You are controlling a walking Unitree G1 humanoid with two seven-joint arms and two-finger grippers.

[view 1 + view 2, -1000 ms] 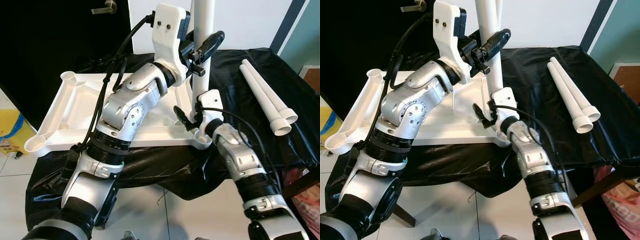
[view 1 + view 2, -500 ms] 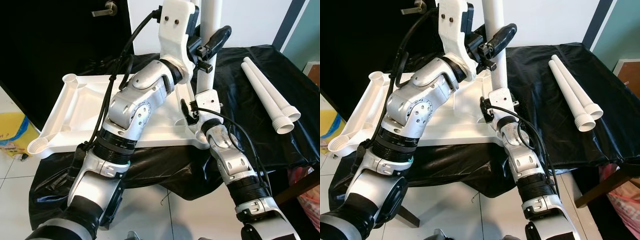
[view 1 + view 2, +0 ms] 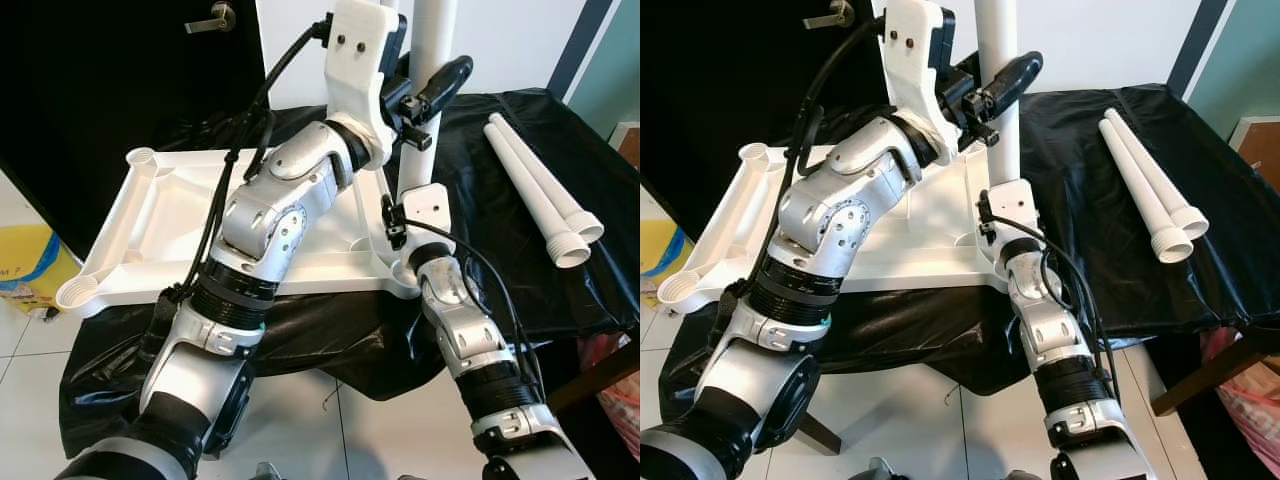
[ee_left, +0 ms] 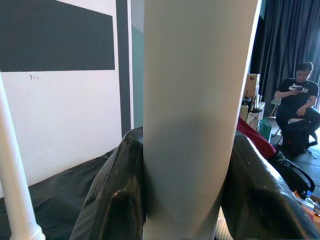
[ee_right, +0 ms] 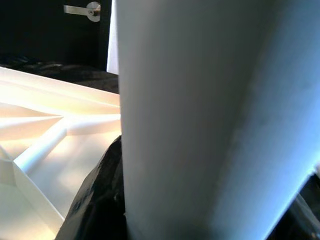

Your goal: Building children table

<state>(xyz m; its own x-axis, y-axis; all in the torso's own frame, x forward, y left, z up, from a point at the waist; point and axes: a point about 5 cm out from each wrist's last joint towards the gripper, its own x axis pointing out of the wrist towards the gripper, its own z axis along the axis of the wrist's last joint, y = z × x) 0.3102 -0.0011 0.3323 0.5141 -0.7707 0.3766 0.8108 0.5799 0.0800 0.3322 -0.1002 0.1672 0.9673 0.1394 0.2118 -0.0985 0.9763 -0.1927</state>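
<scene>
A black cloth (image 3: pixel 470 150) covers the work surface and hangs over its near edge above a pale tiled floor (image 3: pixel 40 350). Behind it, at 12 o'clock, stands a white wall (image 3: pixel 1110 40); at 10 o'clock is a dark door with a metal door handle (image 3: pixel 212 14). A yellow bag (image 3: pixel 25 265) lies on the floor at 9 o'clock. In the left wrist view a seated person (image 4: pixel 299 112) appears in the far room before dark curtains.

The white tabletop (image 3: pixel 140 235) lies upside down on the cloth, its ribbed underside showing, with open corner sockets at 9 and 10 o'clock. Its near edge runs close to the cloth's draped front edge. From its corner at about 4 o'clock an upright table leg (image 3: pixel 1002 90) rises out of the picture's top. Two spare legs (image 3: pixel 1145 195) lie side by side, touching, on bare cloth at 2 o'clock, well apart from the tabletop; open cloth lies between them and the upright leg.

The left gripper (image 3: pixel 425 92), raised high at 12 o'clock, is clenched on the upright table leg; its black fingers (image 4: pixel 112 200) press both sides of the white tube in the left wrist view. The right gripper (image 3: pixel 400 225) sits low on the same leg, just above the tabletop corner. In the right wrist view a black finger (image 5: pixel 92 197) lies against the tube, with the tabletop's ribs beside it; this gripper too grasps the leg.
</scene>
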